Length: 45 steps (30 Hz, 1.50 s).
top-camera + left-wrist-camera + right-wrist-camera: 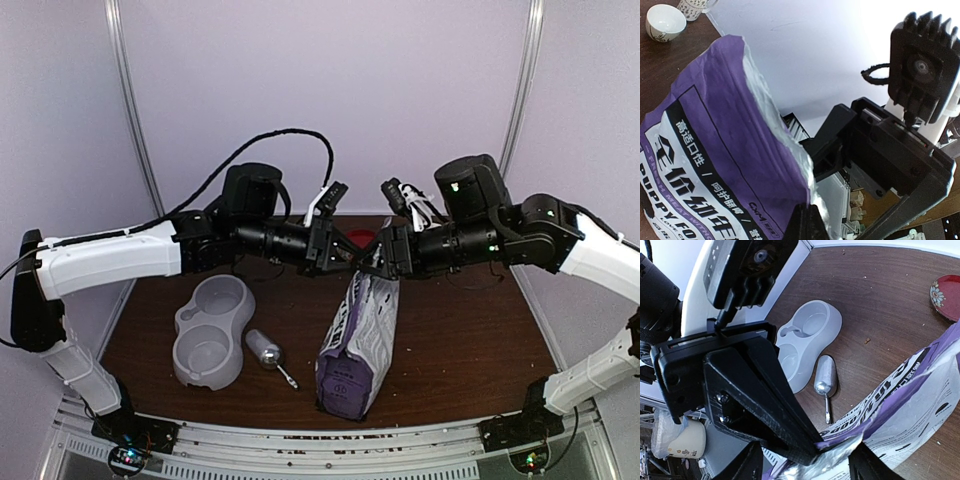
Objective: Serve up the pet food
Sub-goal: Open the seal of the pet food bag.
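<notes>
The purple printed bag [358, 340] stands upright in the middle of the table. My left gripper [347, 262] is shut on the bag's top edge; in the left wrist view its black tips [810, 212] pinch the silver-lined rim of the bag [715, 160]. My right gripper [380, 262] meets it from the right. In the right wrist view it [807, 467] is open, with the torn silver edge of the bag [910, 410] lying between its wide-apart fingers [747, 465]. The left gripper [765, 400] fills that view. The pet food is hidden.
A grey double bowl [212, 330] sits left of the bag, with a metal scoop [268, 352] between them. A red plate [362, 238] lies behind the grippers. White cups [665, 21] stand at the table's edge. Tiny brown crumbs [867, 340] dot the wood.
</notes>
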{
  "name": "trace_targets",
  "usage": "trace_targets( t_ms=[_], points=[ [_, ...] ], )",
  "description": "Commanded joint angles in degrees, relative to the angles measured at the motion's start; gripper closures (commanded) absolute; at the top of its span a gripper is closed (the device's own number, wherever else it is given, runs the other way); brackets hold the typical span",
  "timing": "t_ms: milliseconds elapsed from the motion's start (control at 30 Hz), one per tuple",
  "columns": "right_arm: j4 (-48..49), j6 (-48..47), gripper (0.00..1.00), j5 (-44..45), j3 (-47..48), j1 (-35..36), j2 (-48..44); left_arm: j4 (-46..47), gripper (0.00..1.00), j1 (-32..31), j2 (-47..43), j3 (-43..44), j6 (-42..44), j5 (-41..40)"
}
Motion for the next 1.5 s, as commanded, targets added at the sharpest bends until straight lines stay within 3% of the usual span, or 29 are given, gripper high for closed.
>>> trace_targets(
  t_ms=[0, 300, 567, 967, 1300, 1467],
  points=[
    [-0.6, -1.3, 0.40, 0.2, 2.3, 1.1, 1.8, 5.2, 1.00, -0.4, -2.8, 0.1, 0.0, 4.2],
    [-0.2, -0.9, 0.43, 2.1, 1.2, 1.7, 0.0, 5.4, 1.00, -0.4, -3.2, -0.4, -0.4, 3.8],
    [0.3, -0.1, 0.57, 3.6, -1.2, 1.6, -2.7, 5.7, 1.00, -0.4, -2.7, 0.0, -0.5, 4.1],
    [-0.3, -0.6, 0.65, 3.6, -1.6, 1.6, -0.9, 5.6, 1.00, -0.4, -2.3, 0.2, -0.5, 4.1],
    [0.0, -0.7, 0.97, 4.1, -2.9, 1.6, -1.6, 5.4, 1.00, -0.4, -2.1, 0.4, -0.5, 4.0],
    [-1.5, -0.9, 1.00, 5.9, -2.9, 1.6, -1.7, 5.4, 1.00, -0.4, -2.2, 0.3, -0.5, 4.0]
  ],
)
